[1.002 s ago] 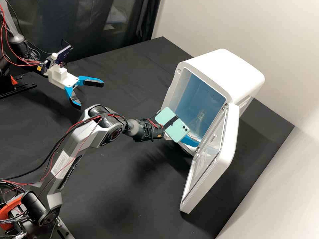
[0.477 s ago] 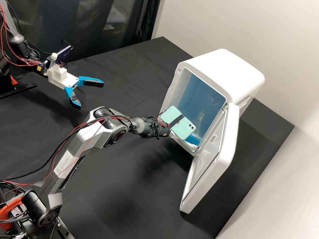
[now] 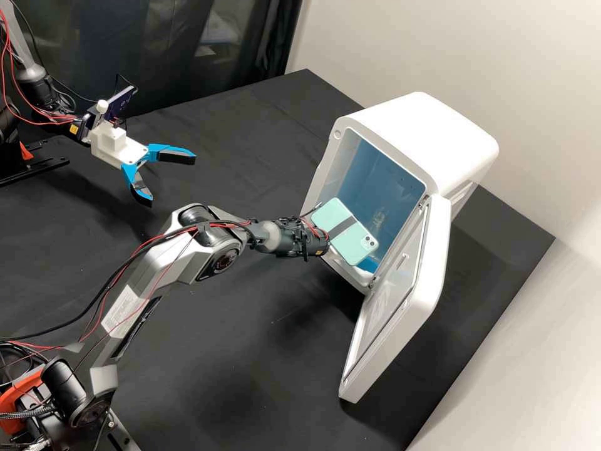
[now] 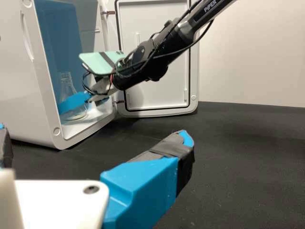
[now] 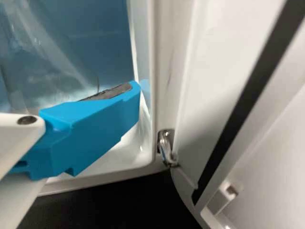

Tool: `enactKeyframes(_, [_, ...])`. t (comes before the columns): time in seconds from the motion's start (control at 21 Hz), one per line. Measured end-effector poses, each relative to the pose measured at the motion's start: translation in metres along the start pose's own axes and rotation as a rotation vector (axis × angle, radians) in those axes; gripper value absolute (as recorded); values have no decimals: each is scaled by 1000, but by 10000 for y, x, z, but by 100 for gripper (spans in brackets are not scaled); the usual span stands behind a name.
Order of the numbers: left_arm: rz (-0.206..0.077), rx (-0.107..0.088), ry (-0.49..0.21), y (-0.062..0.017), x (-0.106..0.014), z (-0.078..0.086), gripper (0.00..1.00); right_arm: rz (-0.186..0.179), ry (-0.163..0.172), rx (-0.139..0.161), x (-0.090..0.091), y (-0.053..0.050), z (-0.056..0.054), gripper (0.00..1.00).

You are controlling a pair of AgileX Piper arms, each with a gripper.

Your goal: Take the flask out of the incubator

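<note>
The white incubator [image 3: 432, 134] stands at the bench's right with its door [image 3: 394, 300] swung open and a blue interior. A clear glass flask [image 4: 66, 88] stands upright on its floor. My right arm reaches through the opening; its gripper [image 4: 72, 102] is low inside, at the flask's base, open. One of its blue fingers [image 5: 90, 124] lies beside the flask's glass [image 5: 43, 62], close to the door hinge. In the high view the mint wrist camera [image 3: 344, 230] hides that gripper. My left gripper [image 3: 169, 178] hangs open over the bench at far left, holding nothing.
The open door's hinge [image 5: 164, 148] and the incubator's white front rim [image 4: 86, 126] sit tight beside my right finger. Red cables run along the right arm [image 3: 188, 250]. Dark curtains hang behind the bench; a white wall is to the right.
My right arm has stretched forward, carrying its gripper and wrist camera deeper into the incubator towards the flask. The left arm has stayed still.
</note>
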Motion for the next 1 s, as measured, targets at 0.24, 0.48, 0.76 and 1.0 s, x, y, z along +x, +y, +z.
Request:
enactKeyframes(0.24, [0, 0, 0, 0, 0, 0, 100, -2, 7, 71, 17, 100, -115, 100])
enactKeyframes(0.48, [0, 0, 0, 0, 0, 0, 100, 4, 10, 90, 22, 156, -187, 100])
enactKeyframes(0.76, [0, 0, 2, 1, -1, -4, 100, 8, 14, 119, 23, 195, -238, 100])
enactKeyframes(1.0, [0, 0, 2, 1, -1, -4, 100, 18, 32, 109, 12, 218, -352, 100])
